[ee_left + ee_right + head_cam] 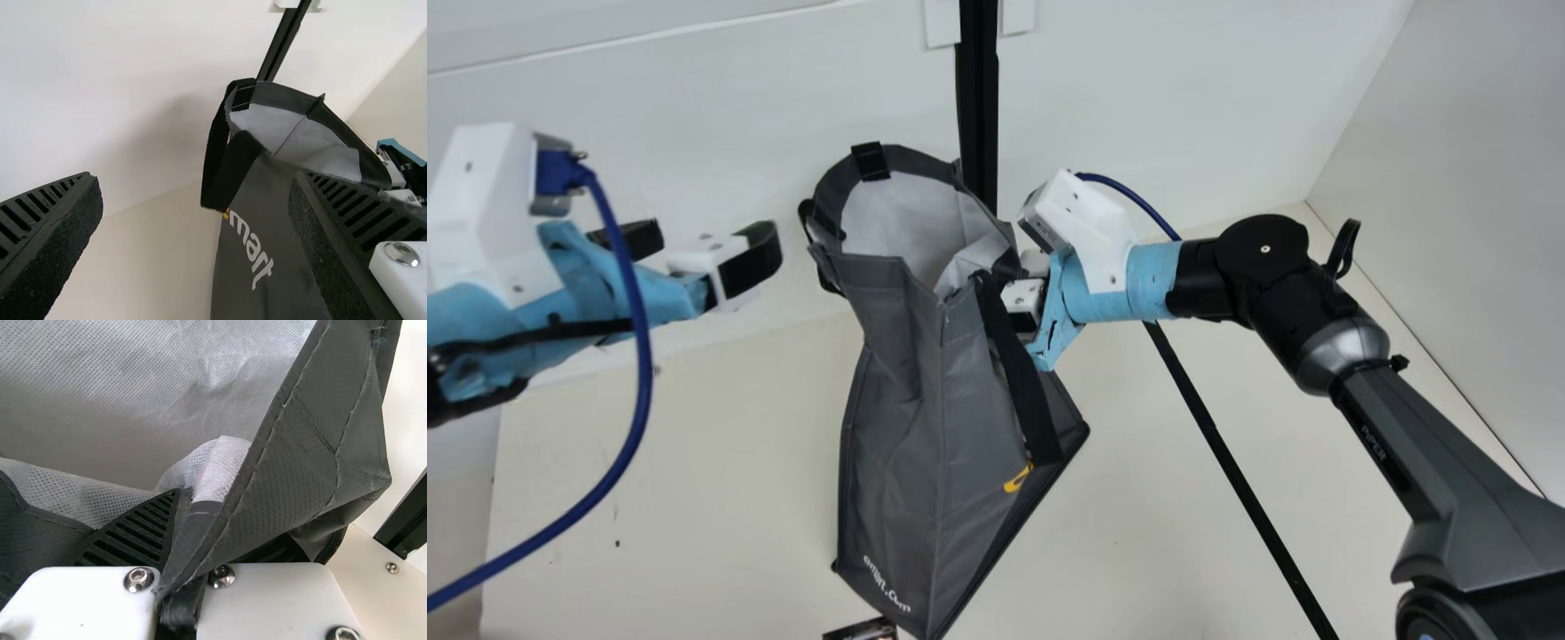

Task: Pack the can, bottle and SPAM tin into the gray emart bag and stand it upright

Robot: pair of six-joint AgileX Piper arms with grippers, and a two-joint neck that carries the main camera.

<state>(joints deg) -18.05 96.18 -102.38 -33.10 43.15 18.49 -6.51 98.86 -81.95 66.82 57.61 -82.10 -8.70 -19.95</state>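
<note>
Evidently, bag's hold: the right gripper [203, 540] is clenched on the rim of the gray emart bag [907, 373], a fold of its cloth caught between the fingers; likely that side is pinned to keep the top from sagging.
Bag's mouth: the opening is up and gapes, pale lining [907, 213] showing; the body slants down from it. I cannot tell whether the base bears on the bench [711, 462].
Left gripper: released, its fingers well apart, beside the bag and not touching it [703, 247]. It is probably placed there to take the opposite rim or the near handle [230, 167].
Far handle: a black strap [1023, 373] hangs down the outside by the pinched rim, out of the opening.
Dark item: a small thing [863, 630] lies near the bag's bottom corner; I cannot tell whether it is one of the goods.
Goods: whether the can, bottle or SPAM tin are already inside, I cannot tell.
Step in hand: handling the bag itself, either opening it for packing or steadying it to stand.
Next move: a second grip across the mouth would share the load and square it up.
Risk: held at one point, the soft wall could fold or the bag swing round.
</note>
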